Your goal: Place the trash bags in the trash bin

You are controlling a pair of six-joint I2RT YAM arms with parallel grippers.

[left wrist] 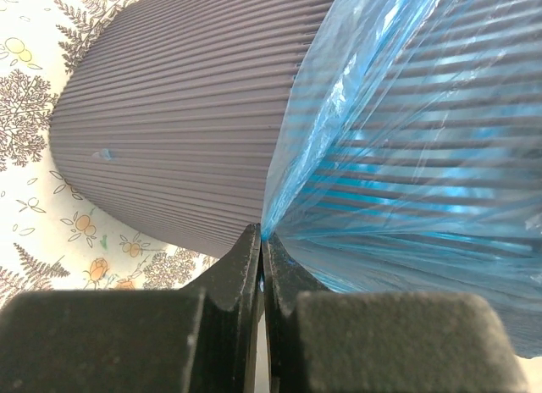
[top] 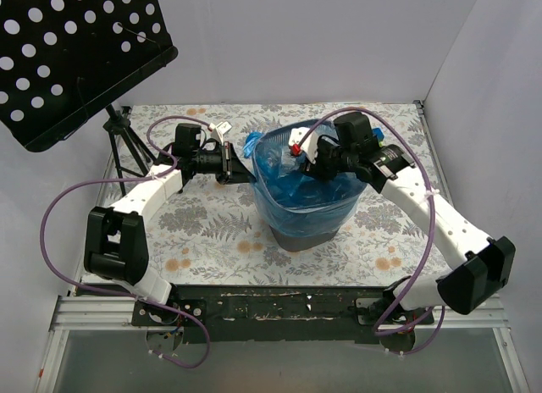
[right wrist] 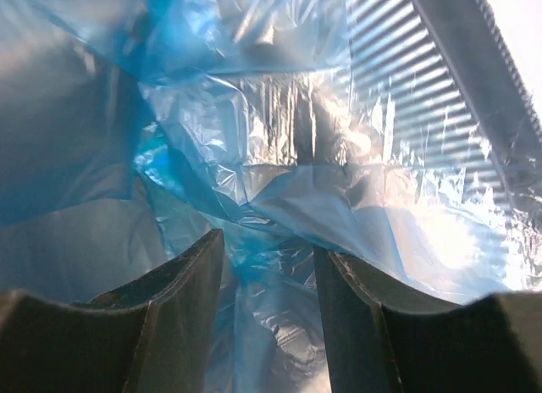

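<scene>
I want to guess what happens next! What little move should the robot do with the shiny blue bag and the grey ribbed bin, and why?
Probably the right gripper should push down, pressing the crinkly bright blue plastic bag deeper into the round dark grey ribbed bin. It is open among bunched film inside, while the left gripper pinches the bag's edge outside.

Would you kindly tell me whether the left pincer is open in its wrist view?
No, the left pincer is shut, pinching an edge of the blue trash bag.
</scene>
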